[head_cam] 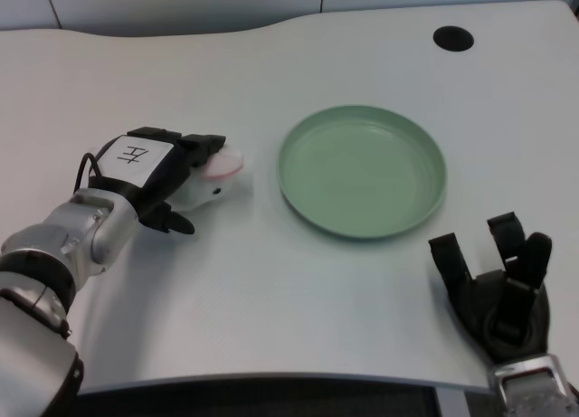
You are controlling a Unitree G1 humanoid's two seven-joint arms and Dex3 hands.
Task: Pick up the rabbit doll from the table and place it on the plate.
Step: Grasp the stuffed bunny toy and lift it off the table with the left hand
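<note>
Left hand [161, 175] over rabbit doll [213, 175], fingers still open around it, doll low at tabletop [271, 281]. Plate [362, 171] bare; lift and placing remain.

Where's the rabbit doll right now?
In the head view the rabbit doll lies on the table's left side, under the fingers of the left hand, just left of the green plate.
</note>
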